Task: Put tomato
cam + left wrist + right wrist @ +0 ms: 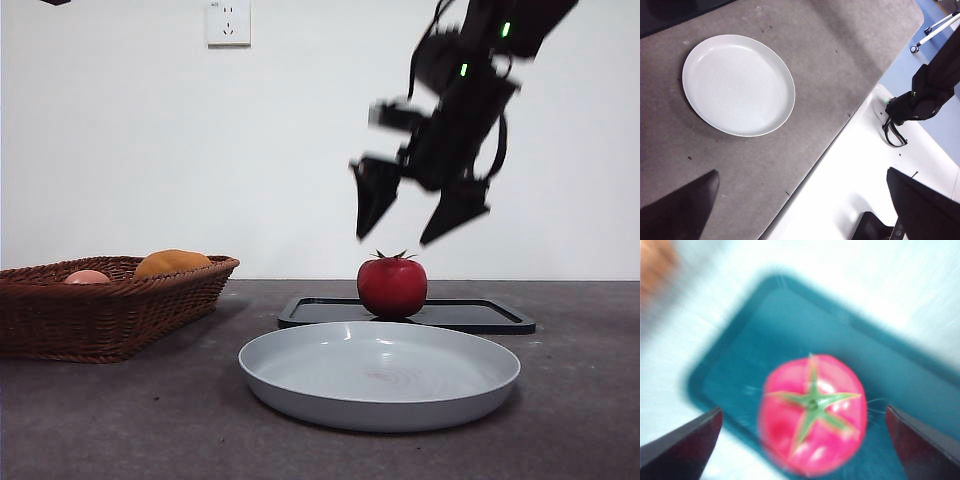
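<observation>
One tomato [392, 287] sat upright on the dark tray [500, 318], just behind the grey plate [380, 375], with its green stem [812, 402] pointing up. The right gripper [418, 215] hung above it with its jaws spread wide and nothing between them, apart from the fruit. The left gripper [800, 210] waited off to the side over the table edge, its jaws also parted and empty. Judging by its glossy, rounded skin, the tomato would probably be smooth and a little slippery, and soft enough to bruise under hard pressure, so a gentle hold across its widest part, below the stem, looked best. A basket [110, 310] with other fruit stood well apart.
</observation>
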Tool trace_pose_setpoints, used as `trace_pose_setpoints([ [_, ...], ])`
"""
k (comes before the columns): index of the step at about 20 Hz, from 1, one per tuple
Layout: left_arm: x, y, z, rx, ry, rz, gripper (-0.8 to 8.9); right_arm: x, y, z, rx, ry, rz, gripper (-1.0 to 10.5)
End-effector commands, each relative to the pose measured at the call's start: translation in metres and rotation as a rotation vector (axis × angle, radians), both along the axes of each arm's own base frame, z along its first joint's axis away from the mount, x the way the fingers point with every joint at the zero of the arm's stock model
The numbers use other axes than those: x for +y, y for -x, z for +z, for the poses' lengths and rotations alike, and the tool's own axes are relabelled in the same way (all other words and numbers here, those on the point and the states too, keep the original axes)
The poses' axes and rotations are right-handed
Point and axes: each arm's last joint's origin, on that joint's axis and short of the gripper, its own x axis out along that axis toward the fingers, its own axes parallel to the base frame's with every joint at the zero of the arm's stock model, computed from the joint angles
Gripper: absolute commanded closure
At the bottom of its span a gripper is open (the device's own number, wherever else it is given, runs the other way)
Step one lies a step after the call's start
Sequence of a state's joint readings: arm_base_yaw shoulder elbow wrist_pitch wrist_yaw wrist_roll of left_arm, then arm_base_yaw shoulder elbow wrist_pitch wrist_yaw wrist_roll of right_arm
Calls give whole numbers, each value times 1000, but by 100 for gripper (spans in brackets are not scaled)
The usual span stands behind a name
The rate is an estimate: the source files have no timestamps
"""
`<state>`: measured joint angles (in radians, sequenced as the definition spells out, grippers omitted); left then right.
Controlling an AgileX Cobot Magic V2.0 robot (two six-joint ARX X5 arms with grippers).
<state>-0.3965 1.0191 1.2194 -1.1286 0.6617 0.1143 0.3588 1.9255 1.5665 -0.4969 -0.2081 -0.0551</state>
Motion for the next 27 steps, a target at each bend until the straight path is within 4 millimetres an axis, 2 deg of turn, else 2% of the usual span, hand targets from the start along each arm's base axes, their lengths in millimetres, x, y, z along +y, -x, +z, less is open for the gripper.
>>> trace_pose_setpoints([
  [1, -1, -1, 6, -27, 12, -16, 220, -3, 13, 28, -16, -10, 4, 429],
  [4, -1, -1, 6, -27, 12, -16, 220, -19, 55, 77, -7, -2, 7, 429],
  [7, -1, -1, 6, -27, 12, -16, 220, -35, 98, 113, 12, 5, 11, 429],
  [12, -1, -1, 6, -27, 12, -16, 220, -53, 153, 144, 69, -57, 77, 430],
  [16, -1, -1, 6, -27, 12, -16, 220, -58, 193, 162, 64, -80, 133, 431],
  [18, -1, -1, 6, -27, 12, -16, 220, -59, 211, 165, 55, -83, 166, 431],
  [20, -1, -1, 6, -27, 12, -16, 220, -60, 228, 158, 48, -85, 195, 431],
  [27, -1, -1, 6, -27, 12, -16, 220, -76, 267, 103, 90, -106, 180, 431],
])
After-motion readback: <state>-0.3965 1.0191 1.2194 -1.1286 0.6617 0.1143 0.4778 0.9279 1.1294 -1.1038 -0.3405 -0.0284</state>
